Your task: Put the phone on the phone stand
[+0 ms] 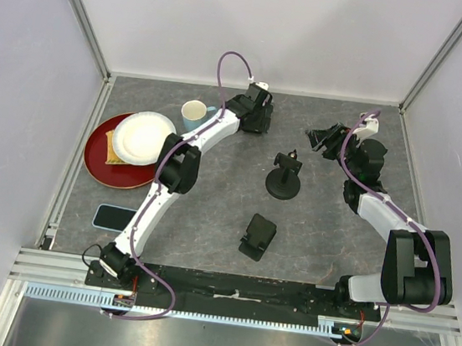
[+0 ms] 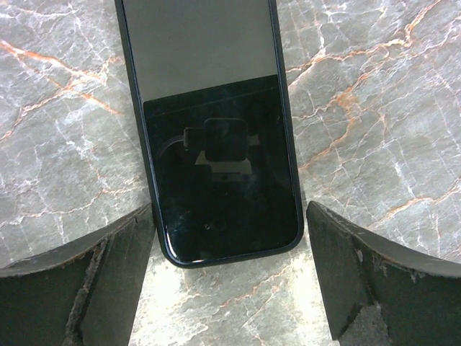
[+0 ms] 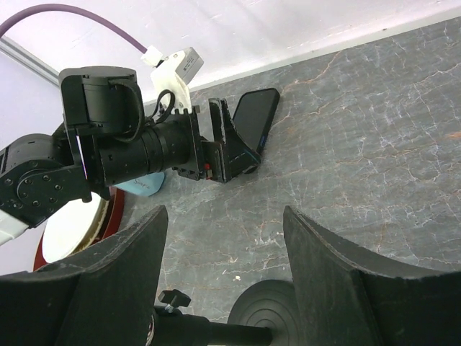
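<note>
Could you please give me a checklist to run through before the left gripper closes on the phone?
1. Phone lies between the fingers of the left gripper: ok, its end sits between them.
2. Left gripper open: ok, a gap shows beside one finger.
3. Phone flat on the table, screen up: ok.
4. Phone stand upright with nothing on it: ok.
5. Right gripper out of the way: cannot tell; it is open, near the stand.
6. Fingers low enough to catch the phone's edges: ok.
</note>
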Robot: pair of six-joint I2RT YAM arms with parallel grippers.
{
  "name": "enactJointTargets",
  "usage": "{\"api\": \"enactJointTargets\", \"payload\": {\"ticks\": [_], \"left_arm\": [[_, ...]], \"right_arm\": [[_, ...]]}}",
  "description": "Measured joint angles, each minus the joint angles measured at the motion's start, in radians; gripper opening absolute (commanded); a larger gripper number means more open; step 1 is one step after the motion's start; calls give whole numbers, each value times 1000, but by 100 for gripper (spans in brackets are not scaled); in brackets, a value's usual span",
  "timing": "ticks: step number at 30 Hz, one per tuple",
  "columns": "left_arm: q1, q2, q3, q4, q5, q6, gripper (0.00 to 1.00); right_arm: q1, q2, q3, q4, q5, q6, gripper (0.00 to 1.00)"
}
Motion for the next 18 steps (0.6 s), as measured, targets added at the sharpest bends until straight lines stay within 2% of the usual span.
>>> {"api": "enactJointTargets", "payload": {"ticks": [3, 8, 9, 11, 12, 18], "left_arm": [[-2, 1, 17, -34, -11, 5, 83], [-4, 1, 30, -61, -28, 26, 67], [-5, 1, 32, -65, -33, 32, 61], [-5, 1, 33, -74, -42, 40, 55], [-5, 1, 33, -76, -43, 45, 46], [-8, 1, 27, -71, -40, 57, 35]], "right_arm": [[0, 0, 0, 0, 0, 0, 72], [-1, 0, 0, 0, 0, 0, 72], [-1, 0, 0, 0, 0, 0, 72], [-1, 0, 0, 0, 0, 1, 72], [-2, 0, 0, 0, 0, 1, 72], [-7, 0, 0, 0, 0, 1, 72]]}}
